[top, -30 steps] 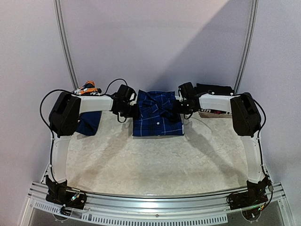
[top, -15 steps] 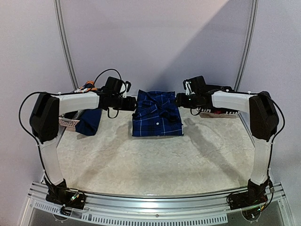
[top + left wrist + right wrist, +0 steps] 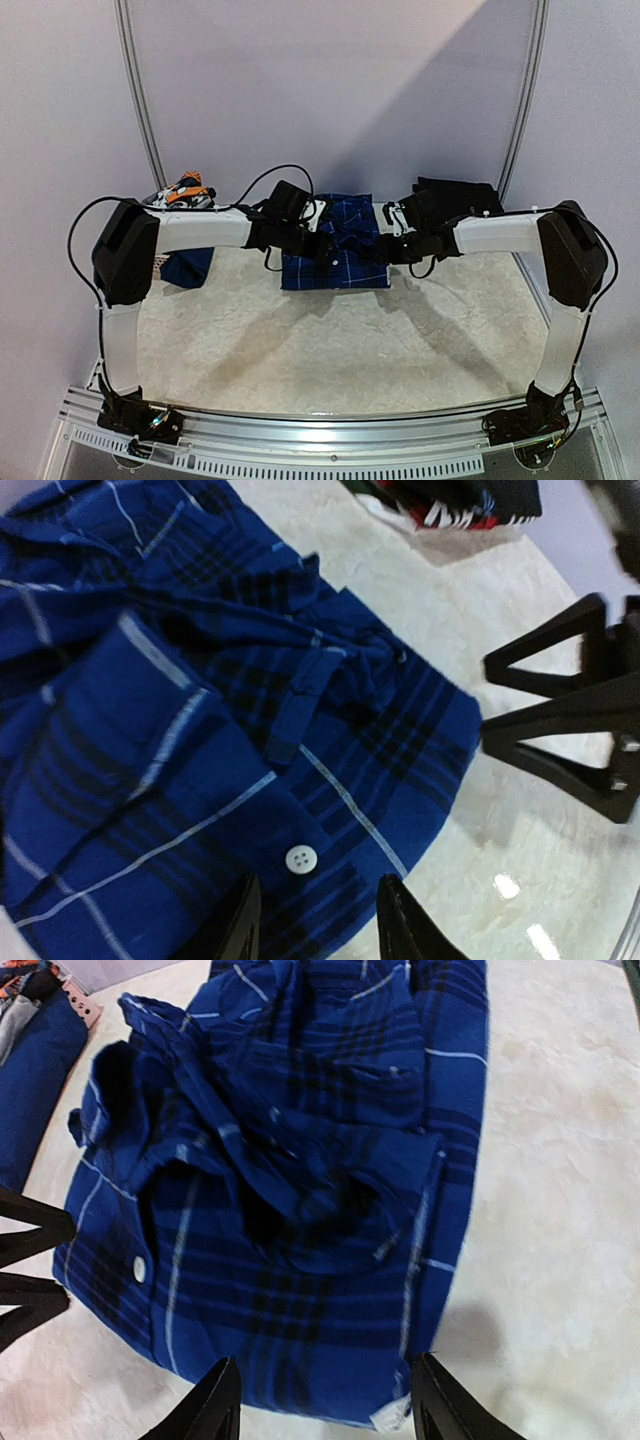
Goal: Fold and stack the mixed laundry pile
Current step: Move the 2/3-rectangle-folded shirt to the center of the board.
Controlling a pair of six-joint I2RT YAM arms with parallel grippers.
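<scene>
The blue plaid shirt [image 3: 345,225] lies folded flat at the back middle of the table. My left gripper [image 3: 325,248] is open and empty, low over the shirt's near left part; its jaws straddle the hem near a white button [image 3: 300,858]. My right gripper [image 3: 385,250] is open and empty over the shirt's near right corner. In the left wrist view the shirt [image 3: 200,730] fills the frame above my left gripper [image 3: 318,920]. In the right wrist view the shirt [image 3: 300,1160] lies ahead of my right gripper [image 3: 325,1400].
A folded dark navy garment [image 3: 188,265] lies at the left. Orange-grey-white patterned pieces [image 3: 185,188] sit in a pale basket at the back left. A black garment [image 3: 455,190] lies on a red-white item at the back right. Grey walls enclose the table.
Both grippers have moved from the shirt's far sides toward its near half and risen. The left one came right over the shirt. The shirt has not moved.
</scene>
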